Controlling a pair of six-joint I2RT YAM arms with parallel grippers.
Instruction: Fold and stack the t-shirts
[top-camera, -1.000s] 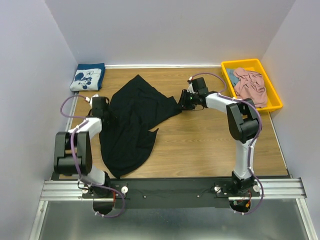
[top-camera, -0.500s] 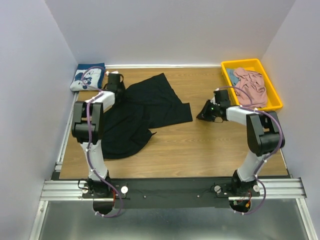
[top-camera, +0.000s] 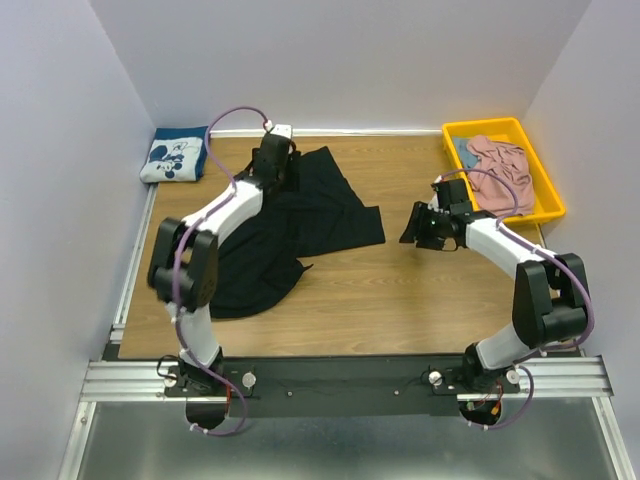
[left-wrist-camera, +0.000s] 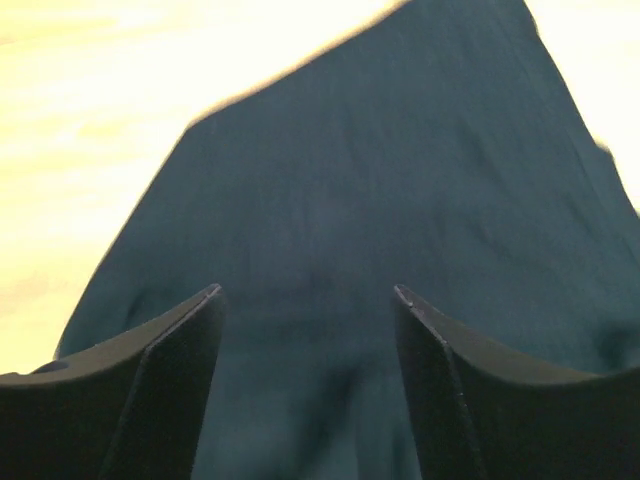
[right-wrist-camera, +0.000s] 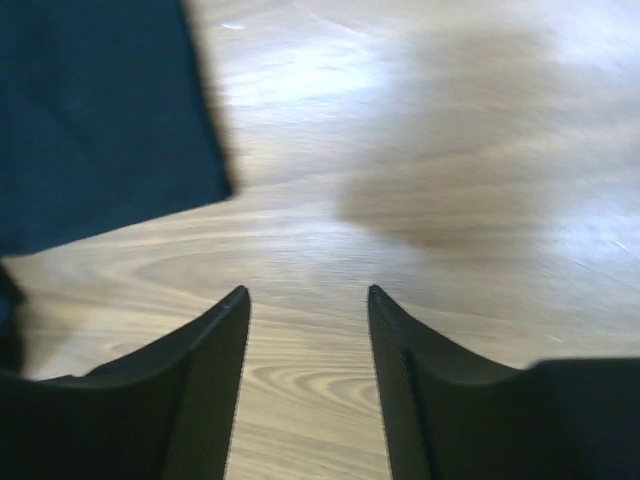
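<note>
Left pincer (left-wrist-camera: 305, 292): stood wide, nothing between its jaws, poised over the far part of the black t-shirt (top-camera: 300, 215), dark cloth filling the space under both fingers.
Right pincer (right-wrist-camera: 308, 290): jaws apart and holding nothing, over bare wood, the shirt's straight edge just off at its 10 o'clock.
Black t-shirt: lay partly folded on the left half of the tabletop (top-camera: 400, 290), its lower end bunched toward 7 o'clock.
Navy t-shirt (top-camera: 175, 157): sat folded, white mouse print up, in the far left corner at 10 o'clock, apart from the black one.
Pink t-shirt (top-camera: 500, 165): lay crumpled inside the yellow bin (top-camera: 545, 205) at 2 o'clock, near the right arm.
</note>
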